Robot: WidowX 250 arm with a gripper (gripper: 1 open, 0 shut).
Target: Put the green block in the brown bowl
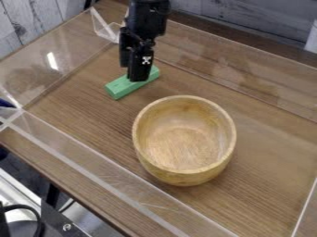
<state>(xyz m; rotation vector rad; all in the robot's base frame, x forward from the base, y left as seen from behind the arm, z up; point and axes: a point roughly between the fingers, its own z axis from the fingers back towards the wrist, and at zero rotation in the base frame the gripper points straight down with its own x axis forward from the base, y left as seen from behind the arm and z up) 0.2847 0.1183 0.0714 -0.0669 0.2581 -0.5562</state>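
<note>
The green block (120, 88) lies flat on the wooden table at the left, its middle partly hidden behind my gripper. My gripper (137, 72) is black, points steeply down and stands open right over the block's upper right part, fingertips close to it; I cannot tell whether they touch it. The brown bowl (184, 140) is a round light wooden bowl, upright and empty, sitting to the lower right of the block and apart from it.
Low clear acrylic walls (74, 157) run along the table's front and left sides. A small clear plastic stand (109, 22) sits at the back left. Bare wood table (247, 79) stretches to the right of the gripper.
</note>
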